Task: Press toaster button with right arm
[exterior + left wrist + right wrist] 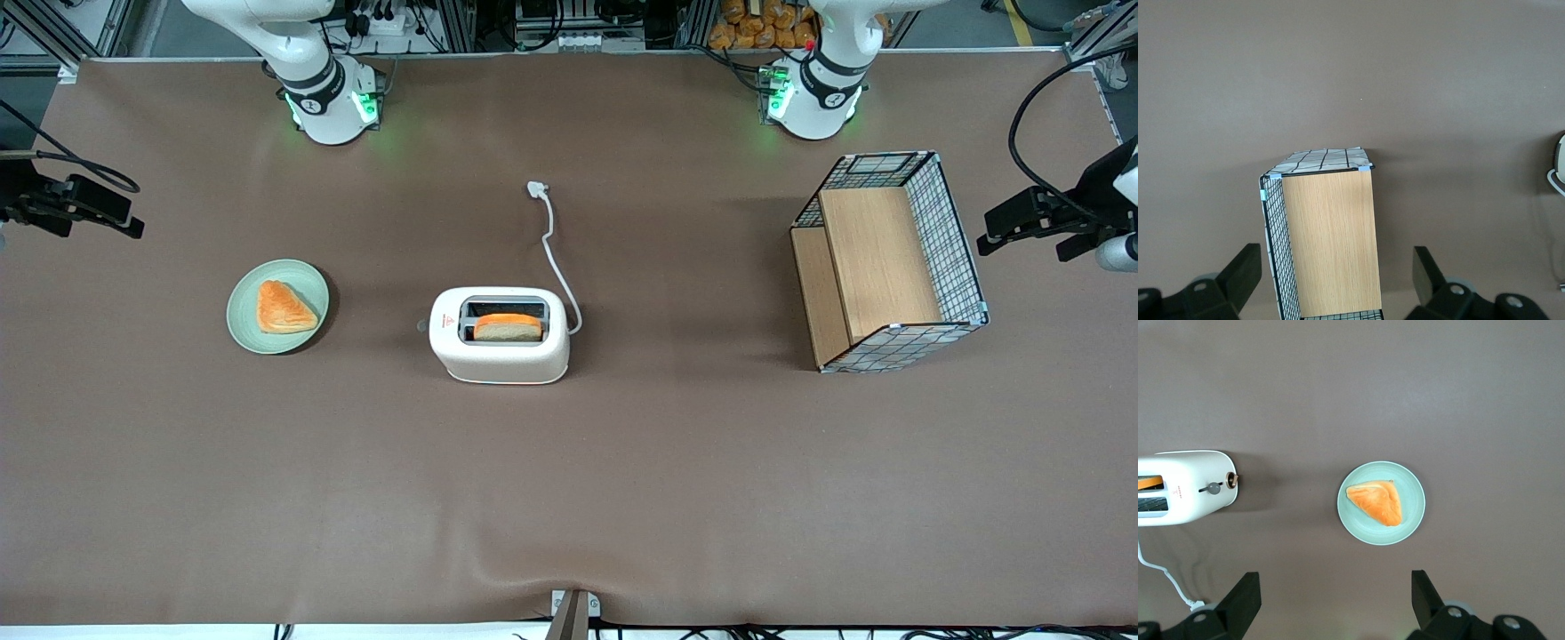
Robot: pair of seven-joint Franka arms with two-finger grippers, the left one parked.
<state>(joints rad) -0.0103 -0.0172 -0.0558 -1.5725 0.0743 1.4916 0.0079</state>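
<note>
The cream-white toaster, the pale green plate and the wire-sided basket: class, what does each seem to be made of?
Cream-white toaster: probably moulded plastic, smooth, softly glossy, rounded corners.
Pale green plate: ceramic or melamine; even colour, smooth rim, can't tell which.
Wire-sided basket: black metal wire grid around light wood-grain panels, matte.
The open black gripper hovers above the table near the plate, touching nothing.

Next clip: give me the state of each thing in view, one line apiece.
toaster: upright, cord unplugged on the table.
toaster button: untouched, nothing near it.
bread slice: standing in the slot nearer the front camera.
green plate: on the table, holding a triangular pastry.
wire basket: standing upright.
right arm's gripper: open, above the table near the plate.
</note>
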